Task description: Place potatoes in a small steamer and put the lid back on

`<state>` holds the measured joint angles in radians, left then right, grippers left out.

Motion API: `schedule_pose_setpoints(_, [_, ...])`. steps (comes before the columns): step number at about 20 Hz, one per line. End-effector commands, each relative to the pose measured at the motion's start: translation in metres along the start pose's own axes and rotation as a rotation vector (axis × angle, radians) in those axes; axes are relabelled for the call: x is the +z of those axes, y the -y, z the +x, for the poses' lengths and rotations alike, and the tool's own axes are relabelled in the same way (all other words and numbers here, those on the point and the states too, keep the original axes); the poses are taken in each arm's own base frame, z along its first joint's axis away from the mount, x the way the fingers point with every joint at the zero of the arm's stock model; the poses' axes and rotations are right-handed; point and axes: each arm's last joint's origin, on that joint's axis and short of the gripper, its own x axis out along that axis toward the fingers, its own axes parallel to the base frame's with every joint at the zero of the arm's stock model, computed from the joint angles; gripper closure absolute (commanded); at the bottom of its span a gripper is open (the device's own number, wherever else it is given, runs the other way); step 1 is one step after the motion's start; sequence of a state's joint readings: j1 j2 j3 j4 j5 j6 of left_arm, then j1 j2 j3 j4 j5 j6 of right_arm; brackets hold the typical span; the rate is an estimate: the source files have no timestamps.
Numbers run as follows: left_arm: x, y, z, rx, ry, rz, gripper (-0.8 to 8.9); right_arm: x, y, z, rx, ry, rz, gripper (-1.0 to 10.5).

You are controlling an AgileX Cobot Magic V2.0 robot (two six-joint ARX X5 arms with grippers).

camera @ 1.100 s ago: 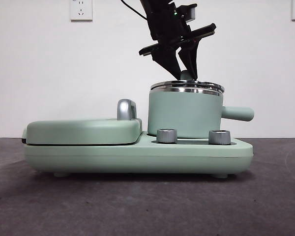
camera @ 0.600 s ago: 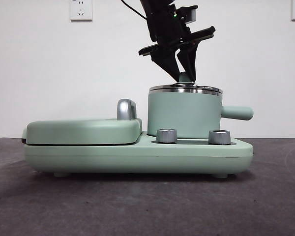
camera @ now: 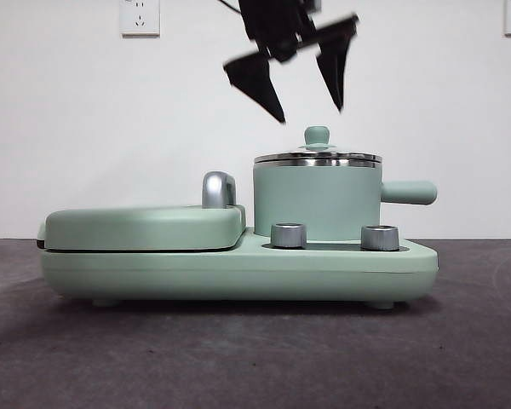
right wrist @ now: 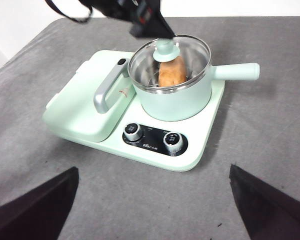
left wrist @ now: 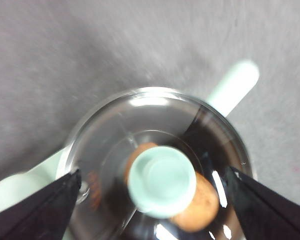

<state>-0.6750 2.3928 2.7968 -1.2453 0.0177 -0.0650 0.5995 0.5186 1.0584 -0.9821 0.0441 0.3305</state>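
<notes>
Grey table [right wrist: 270, 165] under everything. On it, a mint-green cooker base [camera: 238, 271] with two steel dials [camera: 289, 235] along the front. On one side of the base, a flat green griddle cover [camera: 145, 227] with a chrome handle [camera: 218, 189]. On the other side, the small steamer [camera: 317, 200], upright, stubby side handle [camera: 409, 192] pointing away from the griddle. Seated level on the steamer's steel rim, the glass lid [right wrist: 190, 55], green knob [camera: 316, 135] up. Inside, seen through the glass, the orange-brown potato [right wrist: 171, 73] lying on the steamer's floor, partly hidden under the knob. Above the lid, clear of the knob and touching nothing, the left gripper [camera: 311, 98], jaws spread wide and empty, blurred in the front view. Well back from the cooker and high, the right gripper [right wrist: 152, 205], jaws likewise apart and empty.
</notes>
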Motion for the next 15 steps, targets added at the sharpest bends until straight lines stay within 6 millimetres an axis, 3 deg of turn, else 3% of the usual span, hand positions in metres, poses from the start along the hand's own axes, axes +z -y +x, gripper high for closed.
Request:
schedule_pose_setpoints(1, [0.003, 0.003, -0.049, -0.008, 0.036, -0.023, 3.47, 0.003, -0.002, 0.000, 0.044, 0.000, 0.006, 4.6])
schedule_pose_setpoints(9, [-0.014, 0.003, -0.172, -0.097, 0.094, -0.037, 3.51, 0.008, -0.009, 0.019, 0.135, -0.090, -0.004, 4.6])
schedule_pose_setpoints(12, [-0.042, 0.002, -0.212, -0.093, 0.050, -0.004, 3.55, 0.012, -0.011, 0.019, 0.175, -0.053, -0.008, 4.6])
schedule_pose_setpoints(15, [-0.085, -0.003, -0.242, -0.080, -0.014, 0.008, 3.55, 0.013, -0.012, 0.019, 0.182, -0.041, -0.013, 4.6])
